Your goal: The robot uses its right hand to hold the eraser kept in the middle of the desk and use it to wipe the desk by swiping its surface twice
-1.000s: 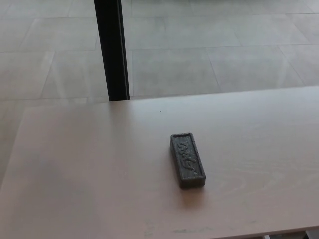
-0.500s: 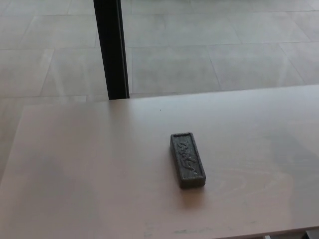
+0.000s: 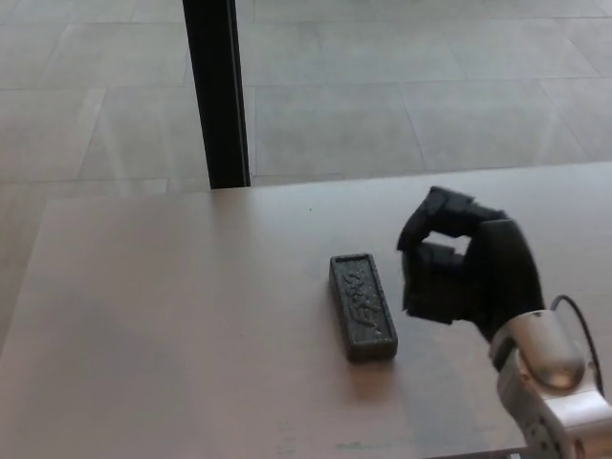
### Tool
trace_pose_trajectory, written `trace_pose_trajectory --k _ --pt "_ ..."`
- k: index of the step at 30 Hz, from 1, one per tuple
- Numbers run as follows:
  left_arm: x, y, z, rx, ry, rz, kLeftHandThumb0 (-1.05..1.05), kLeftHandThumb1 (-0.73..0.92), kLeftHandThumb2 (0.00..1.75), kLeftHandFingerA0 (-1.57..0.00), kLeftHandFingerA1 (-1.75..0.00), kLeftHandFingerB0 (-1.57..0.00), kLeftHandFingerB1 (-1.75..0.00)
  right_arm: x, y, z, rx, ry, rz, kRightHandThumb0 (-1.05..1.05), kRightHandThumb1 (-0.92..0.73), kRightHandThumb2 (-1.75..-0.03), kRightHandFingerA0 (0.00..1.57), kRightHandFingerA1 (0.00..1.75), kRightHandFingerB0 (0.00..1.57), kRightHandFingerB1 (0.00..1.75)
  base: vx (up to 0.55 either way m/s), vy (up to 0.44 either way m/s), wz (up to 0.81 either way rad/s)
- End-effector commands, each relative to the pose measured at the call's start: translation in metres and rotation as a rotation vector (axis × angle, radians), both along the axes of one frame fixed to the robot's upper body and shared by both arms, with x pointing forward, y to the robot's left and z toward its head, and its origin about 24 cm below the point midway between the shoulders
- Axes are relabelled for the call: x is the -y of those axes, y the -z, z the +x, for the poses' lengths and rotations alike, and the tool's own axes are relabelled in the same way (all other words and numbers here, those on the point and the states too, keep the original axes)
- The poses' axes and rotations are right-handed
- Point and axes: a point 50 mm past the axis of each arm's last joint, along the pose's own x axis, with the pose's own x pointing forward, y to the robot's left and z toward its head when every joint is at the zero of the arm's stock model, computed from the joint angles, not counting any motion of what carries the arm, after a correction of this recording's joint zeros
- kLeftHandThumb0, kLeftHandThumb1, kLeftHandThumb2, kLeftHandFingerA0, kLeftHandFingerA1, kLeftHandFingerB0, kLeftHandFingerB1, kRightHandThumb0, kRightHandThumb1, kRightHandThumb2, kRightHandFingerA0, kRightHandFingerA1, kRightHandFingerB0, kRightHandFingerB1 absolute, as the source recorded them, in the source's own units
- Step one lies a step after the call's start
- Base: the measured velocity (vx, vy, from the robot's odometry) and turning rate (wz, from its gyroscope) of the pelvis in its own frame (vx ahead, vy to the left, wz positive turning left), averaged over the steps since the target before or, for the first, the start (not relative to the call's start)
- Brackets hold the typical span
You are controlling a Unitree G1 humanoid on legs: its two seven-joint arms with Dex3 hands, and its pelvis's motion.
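Observation:
A dark grey rectangular eraser (image 3: 362,306) lies flat near the middle of the pale wooden desk (image 3: 172,325), its long side running away from me. My right hand (image 3: 464,266) hovers just to the right of it, raised above the desk and holding nothing. Its black fingers (image 3: 448,212) curl inward towards the thumb, with a small gap between them. The hand does not touch the eraser. My silver right forearm (image 3: 545,378) comes in from the lower right corner. My left hand does not show.
A black vertical post (image 3: 216,91) stands behind the desk's far edge, left of centre. Beyond it lies a grey tiled floor (image 3: 382,96). The desk's front edge runs along the bottom of the picture.
My right hand and forearm have come into view from the lower right and now hang beside the eraser. The eraser has not moved.

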Motion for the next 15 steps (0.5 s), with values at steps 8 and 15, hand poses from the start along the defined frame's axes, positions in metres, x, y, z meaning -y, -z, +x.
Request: trace_pose_trajectory --k 8,15 --pt "-0.008 -0.008 0.0 0.051 0.005 0.041 -0.66 0.83 0.63 -0.46 -1.05 -0.45 -0.83 -0.016 0.015 0.014 -0.049 -0.016 -0.238 -0.22 -0.38 -1.45 1.01 1.75 0.83 1.68 0.0 0.0 0.0" --pt "-0.006 -0.006 -0.002 0.042 0.002 0.031 -0.67 0.82 0.63 -0.46 -1.0 -0.45 -0.79 -0.012 0.008 0.03 -0.051 -0.012 -0.29 -0.2 -0.51 -1.34 0.97 1.75 0.77 1.71 0.0 0.0 0.0"
